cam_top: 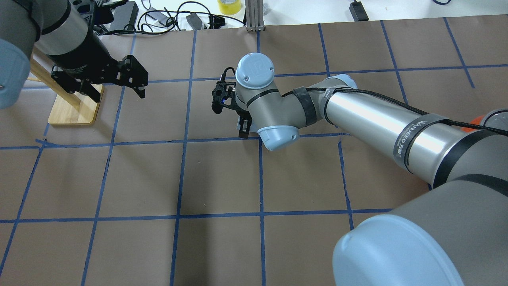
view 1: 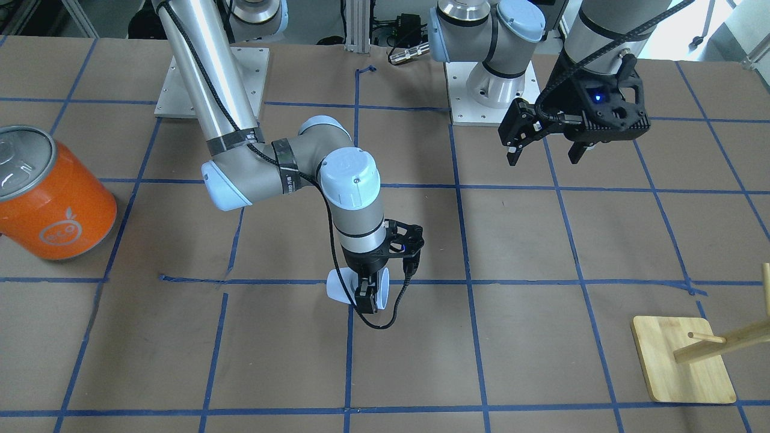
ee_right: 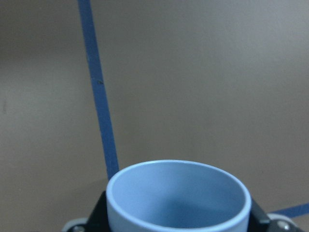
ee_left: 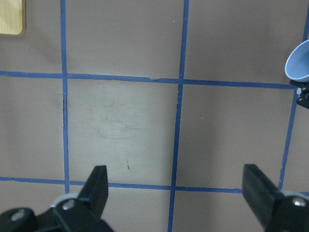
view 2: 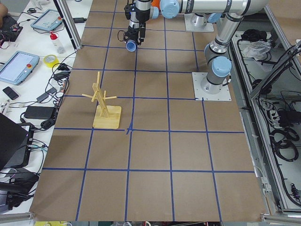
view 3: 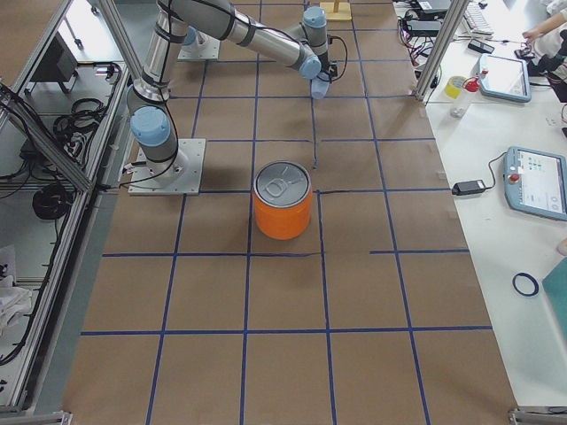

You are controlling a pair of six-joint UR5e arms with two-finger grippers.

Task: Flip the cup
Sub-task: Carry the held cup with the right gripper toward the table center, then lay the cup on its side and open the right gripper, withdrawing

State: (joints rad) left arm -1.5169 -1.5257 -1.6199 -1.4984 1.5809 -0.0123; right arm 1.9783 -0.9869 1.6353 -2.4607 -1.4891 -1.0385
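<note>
The pale lavender-blue cup [view 1: 338,287] is gripped by my right gripper [view 1: 364,299], which is shut on it and points down near the middle of the table. The cup lies tilted on its side, low over the brown paper. Its open mouth fills the bottom of the right wrist view [ee_right: 178,198] and shows at the right edge of the left wrist view [ee_left: 298,63]. It is small in the exterior left view [view 2: 131,45] and the exterior right view [view 3: 319,88]. My left gripper [view 1: 544,150] is open and empty, raised well away from the cup; its fingers [ee_left: 99,186] frame bare table.
A big orange can [view 1: 54,198] with a silver lid stands on the robot's right side, also in the exterior right view [view 3: 282,208]. A wooden peg stand [view 1: 683,367] sits on the robot's left side [cam_top: 73,113]. Blue tape grids the brown table cover.
</note>
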